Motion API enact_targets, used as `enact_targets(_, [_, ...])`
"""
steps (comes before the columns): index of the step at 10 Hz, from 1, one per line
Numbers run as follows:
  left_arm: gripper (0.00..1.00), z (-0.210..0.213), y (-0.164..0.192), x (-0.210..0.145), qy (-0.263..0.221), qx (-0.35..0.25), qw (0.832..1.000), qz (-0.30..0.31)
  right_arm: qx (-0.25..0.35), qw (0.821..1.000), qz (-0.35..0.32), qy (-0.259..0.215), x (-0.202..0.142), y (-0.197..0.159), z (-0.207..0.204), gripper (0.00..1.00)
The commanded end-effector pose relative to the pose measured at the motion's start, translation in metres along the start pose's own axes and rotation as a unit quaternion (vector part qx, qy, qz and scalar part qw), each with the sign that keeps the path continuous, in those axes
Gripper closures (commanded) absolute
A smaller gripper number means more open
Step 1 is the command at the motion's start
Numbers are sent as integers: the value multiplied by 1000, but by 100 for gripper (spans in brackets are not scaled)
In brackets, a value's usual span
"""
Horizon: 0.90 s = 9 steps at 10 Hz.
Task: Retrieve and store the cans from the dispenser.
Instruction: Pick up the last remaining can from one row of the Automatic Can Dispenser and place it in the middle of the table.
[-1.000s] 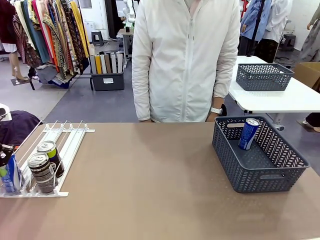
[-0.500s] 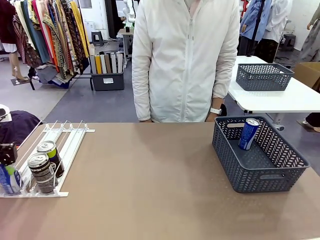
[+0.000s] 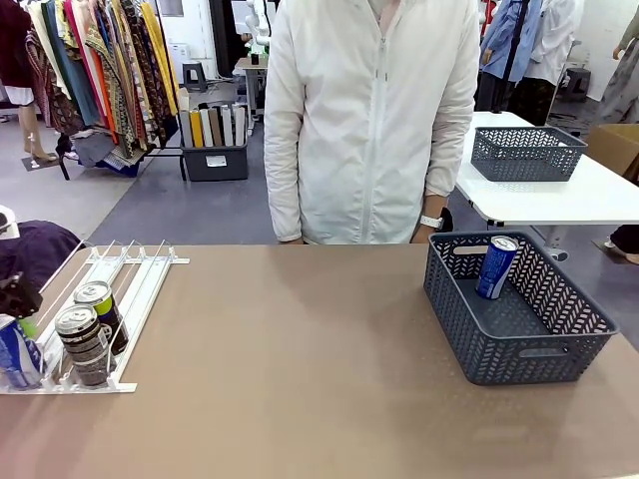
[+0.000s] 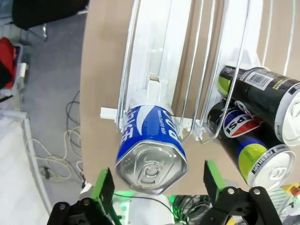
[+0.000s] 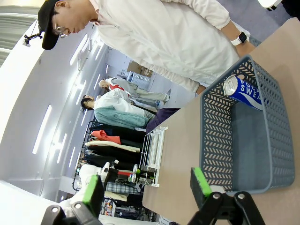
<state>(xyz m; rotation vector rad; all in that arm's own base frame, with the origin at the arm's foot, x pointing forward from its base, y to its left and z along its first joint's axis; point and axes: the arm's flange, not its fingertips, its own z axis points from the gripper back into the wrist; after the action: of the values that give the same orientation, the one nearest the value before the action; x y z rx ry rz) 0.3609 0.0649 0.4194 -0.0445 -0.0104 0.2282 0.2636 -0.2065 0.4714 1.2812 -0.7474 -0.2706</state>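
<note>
The white wire dispenser [image 3: 135, 267] lies at the table's left edge. At the low end of its outer lane stands a blue-and-white can [image 4: 151, 145], also seen from the front [image 3: 18, 352]. My left gripper [image 4: 157, 185] hangs just above that can, open, with its green pads [image 4: 104, 186] on either side of the silver top and clear of it. Two dark cans [image 3: 85, 344], one with a Pepsi logo [image 4: 248, 145], stand one behind the other in the neighbouring lane. My right gripper [image 5: 146, 185] is open and holds nothing.
A dark grey lattice basket [image 3: 559, 359] stands at the table's right with one blue can [image 3: 496, 266] leaning inside it. A person in a white jacket [image 3: 374, 120] stands at the far edge. The brown tabletop [image 3: 300, 349] lies bare between dispenser and basket.
My left gripper has opened and let go of the blue can, then risen a little. The can stays at the dispenser's low end.
</note>
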Motion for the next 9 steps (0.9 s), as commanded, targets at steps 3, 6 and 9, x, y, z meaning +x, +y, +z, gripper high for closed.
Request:
enact_targets(3, [0,30,12,4,-47,-13,999,19,12,1000,3,-9,3,3,-2,0])
enact_targets(6, [0,14,6,16,-22,-31,999,-4,12,1000,3,-9,3,3,-2,0])
enact_targets(9, [0,-2,5,25,0,-30,1000,-5,12,1000,3,-9,3,3,-2,0])
